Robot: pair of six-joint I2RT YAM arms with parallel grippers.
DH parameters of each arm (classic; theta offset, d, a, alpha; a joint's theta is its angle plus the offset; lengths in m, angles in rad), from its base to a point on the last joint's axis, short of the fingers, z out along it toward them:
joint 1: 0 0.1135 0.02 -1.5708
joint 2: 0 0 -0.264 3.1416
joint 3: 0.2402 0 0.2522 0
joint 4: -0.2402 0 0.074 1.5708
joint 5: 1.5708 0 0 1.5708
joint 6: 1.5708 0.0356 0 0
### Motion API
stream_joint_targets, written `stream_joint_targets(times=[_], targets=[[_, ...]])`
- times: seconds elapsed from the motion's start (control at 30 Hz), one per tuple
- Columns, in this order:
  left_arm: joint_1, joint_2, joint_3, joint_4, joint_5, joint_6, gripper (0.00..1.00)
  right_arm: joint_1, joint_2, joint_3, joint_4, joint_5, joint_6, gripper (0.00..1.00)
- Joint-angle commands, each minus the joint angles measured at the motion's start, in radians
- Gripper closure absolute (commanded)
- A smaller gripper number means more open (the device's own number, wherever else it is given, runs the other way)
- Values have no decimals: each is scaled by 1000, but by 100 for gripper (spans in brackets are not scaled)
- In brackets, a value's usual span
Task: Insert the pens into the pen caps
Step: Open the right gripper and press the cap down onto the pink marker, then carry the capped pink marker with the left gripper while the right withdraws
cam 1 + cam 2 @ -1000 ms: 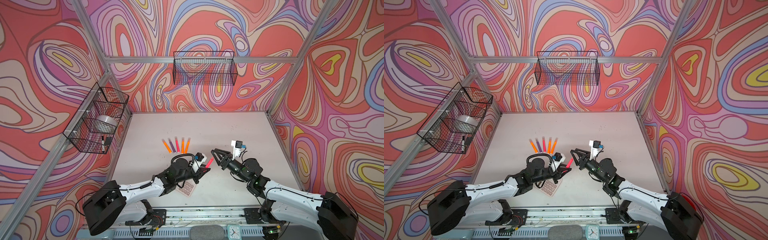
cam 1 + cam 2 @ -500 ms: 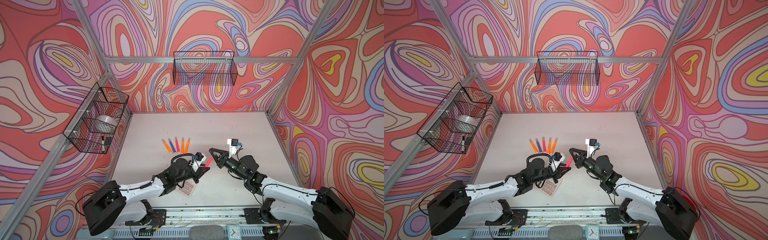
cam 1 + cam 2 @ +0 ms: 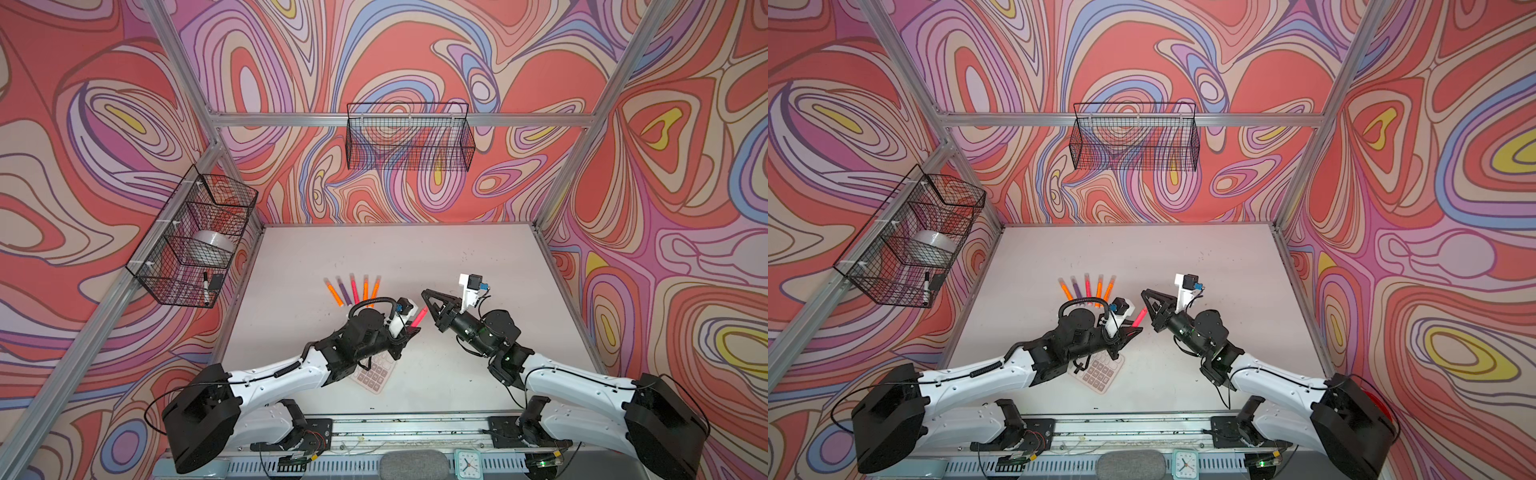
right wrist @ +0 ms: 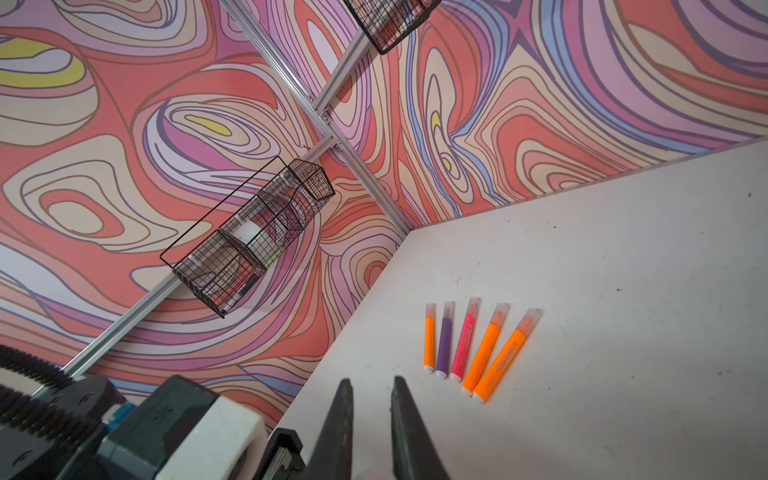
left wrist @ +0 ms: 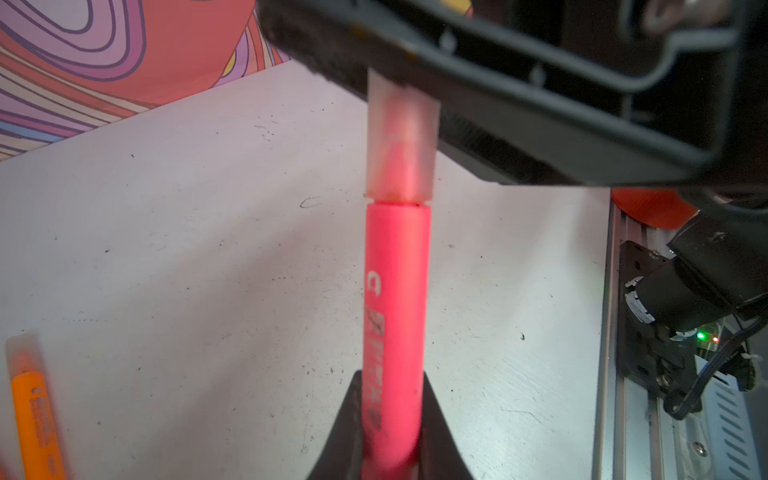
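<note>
My left gripper (image 3: 411,330) (image 3: 1133,330) is shut on a neon pink pen (image 3: 419,318) (image 3: 1139,318) held above the table. In the left wrist view the pen (image 5: 395,291) runs out from between the jaws (image 5: 392,374), and a pale translucent pen cap (image 5: 401,149) sits over its tip. The cap's far end is hidden by my right gripper (image 3: 424,294) (image 3: 1144,293), which is shut on it. The right wrist view shows a narrow gap between that gripper's tips (image 4: 371,384). Several capped pens (image 3: 353,289) (image 4: 465,336) lie in a row behind the left gripper.
A calculator (image 3: 372,374) (image 3: 1100,372) lies under my left wrist. A wire basket (image 3: 191,241) on the left wall holds a tape roll and a black-and-white marker (image 3: 205,286). Another wire basket (image 3: 409,137) hangs on the back wall. A small clock (image 3: 467,461) stands at the front rail.
My right gripper has shut its jaws and shifted slightly left, to the pink pen's tip. The left gripper and its pen have moved slightly.
</note>
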Motion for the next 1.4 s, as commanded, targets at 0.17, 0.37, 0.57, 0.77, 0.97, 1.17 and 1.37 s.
stream_joint_targets(times=[0.17, 0.37, 0.57, 0.77, 0.97, 1.17, 1.37], targets=[[86, -57, 172, 123, -119, -27, 100, 107, 69, 14, -171, -84, -60, 100], [97, -103, 181, 143, -122, -29, 100, 137, 69, -45, -152, -30, -44, 100], [114, -121, 199, 140, -133, -23, 100, 181, 117, -129, -54, -23, 8, 100], [117, -112, 185, 191, -158, -18, 100, 315, 243, -163, 96, 29, 104, 100], [130, -130, 145, 272, -199, -9, 100, 379, 461, -195, 417, 11, 207, 100], [144, -156, 128, 269, -186, -15, 100, 381, 533, -186, 438, 60, 214, 100], [143, -171, 81, 255, -156, -21, 100, 381, 310, -107, 66, 182, 132, 100]])
